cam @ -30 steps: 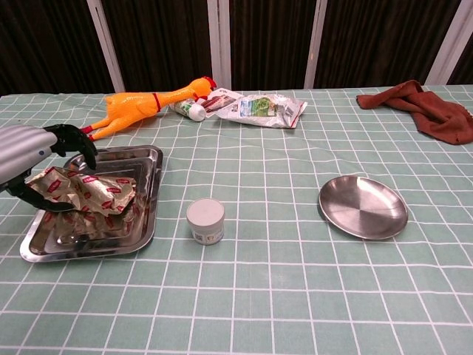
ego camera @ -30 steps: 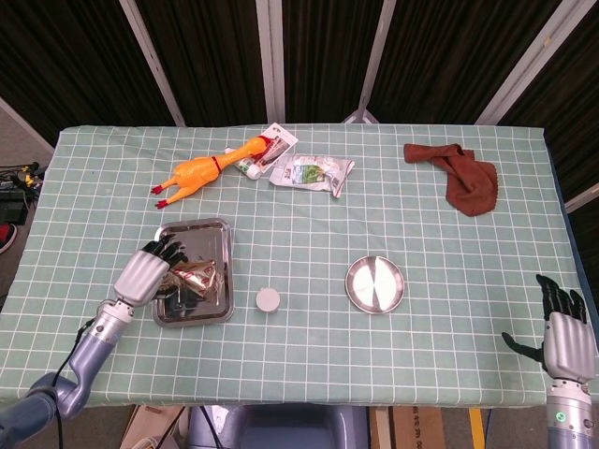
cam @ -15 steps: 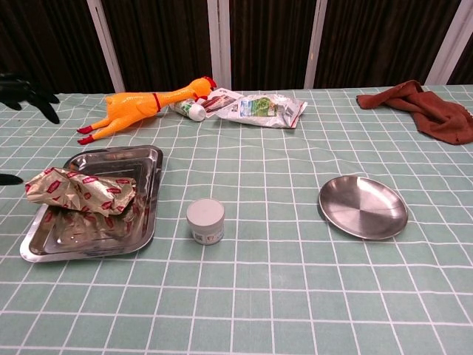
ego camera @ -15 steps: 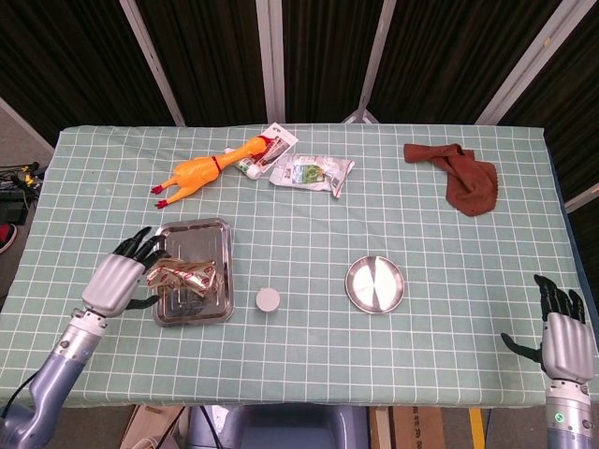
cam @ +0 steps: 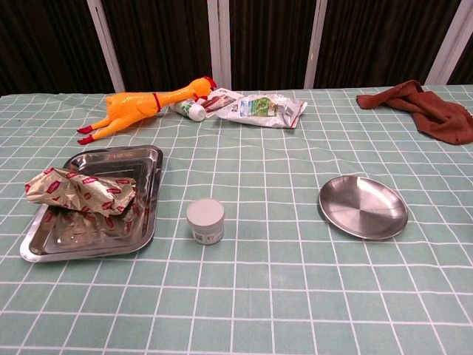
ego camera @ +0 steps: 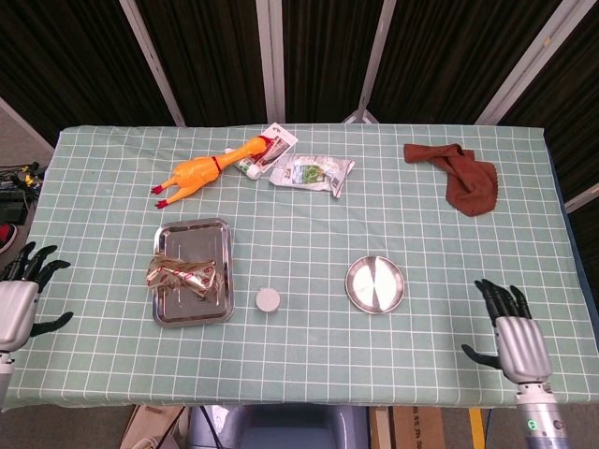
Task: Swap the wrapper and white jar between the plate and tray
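The crumpled gold and red wrapper point(ego camera: 182, 275) point(cam: 81, 190) lies in the steel tray point(ego camera: 193, 310) point(cam: 140, 220), hanging a little over its left rim. The white jar point(ego camera: 268, 299) point(cam: 205, 220) stands upright on the cloth between the tray and the round steel plate point(ego camera: 375, 284) point(cam: 362, 207), which holds nothing. My left hand point(ego camera: 16, 304) is open at the table's front left edge, well left of the tray. My right hand point(ego camera: 517, 343) is open at the front right, past the plate. Neither hand shows in the chest view.
An orange rubber chicken point(ego camera: 199, 170) point(cam: 139, 106), a tube and printed packets point(ego camera: 311, 172) point(cam: 260, 108) lie at the back middle. A brown cloth point(ego camera: 463, 176) point(cam: 429, 109) is bunched at the back right.
My left hand let go of the wrapper and drew back left to the table's edge, leaving the chest view. The wrapper settled in the tray. My right hand moved in a little to the left.
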{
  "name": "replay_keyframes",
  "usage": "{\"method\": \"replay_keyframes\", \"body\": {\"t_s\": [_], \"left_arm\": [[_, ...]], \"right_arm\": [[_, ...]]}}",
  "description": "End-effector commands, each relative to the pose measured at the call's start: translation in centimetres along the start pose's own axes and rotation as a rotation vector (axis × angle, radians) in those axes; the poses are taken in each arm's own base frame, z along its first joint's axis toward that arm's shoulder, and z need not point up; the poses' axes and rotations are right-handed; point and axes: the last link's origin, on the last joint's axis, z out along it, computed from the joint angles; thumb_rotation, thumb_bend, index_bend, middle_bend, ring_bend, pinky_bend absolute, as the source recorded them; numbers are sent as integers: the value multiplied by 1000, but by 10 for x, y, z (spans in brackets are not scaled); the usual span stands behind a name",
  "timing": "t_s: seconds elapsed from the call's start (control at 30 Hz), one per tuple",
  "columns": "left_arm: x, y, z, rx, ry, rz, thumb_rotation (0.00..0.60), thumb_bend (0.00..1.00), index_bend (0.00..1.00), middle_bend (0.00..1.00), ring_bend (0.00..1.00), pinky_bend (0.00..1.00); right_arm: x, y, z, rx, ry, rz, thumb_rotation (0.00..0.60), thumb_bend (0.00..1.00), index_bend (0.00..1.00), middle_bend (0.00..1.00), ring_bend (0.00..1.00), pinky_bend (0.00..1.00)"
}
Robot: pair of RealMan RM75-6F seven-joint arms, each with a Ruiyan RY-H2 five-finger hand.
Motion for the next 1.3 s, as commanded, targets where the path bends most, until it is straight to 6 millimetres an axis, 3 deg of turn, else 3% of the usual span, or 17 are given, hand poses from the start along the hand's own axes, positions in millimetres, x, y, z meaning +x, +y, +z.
{"method": "replay_keyframes", "body": {"t_s": [0.03,0.37,0.6,1.03,1.3], "left_arm": [[-1,-1,-3,-11,23,2,600,196,270,102,19,184],[4,-3,-4,-14,141,-6,600,196,262,101,19,184],[5,-7,-1,7,159,-21,600,196,262,100,19,184],[4,-10,2,32,173,-27,600,196,261,101,20,184],[4,-11,3,39,178,-40,600,197,261,101,29,184]], "right_arm": [[1,-60,13,188,-58,-50,600,153,107,112,114,0],[-15,-168,63,393,-205,-13,600,131,107,112,91,0],[-38,-224,95,429,-313,129,600,129,107,111,75,0],[-89,-276,130,419,-330,159,600,129,117,125,152,0],[-104,-278,140,401,-321,128,600,128,182,219,242,0]]}}
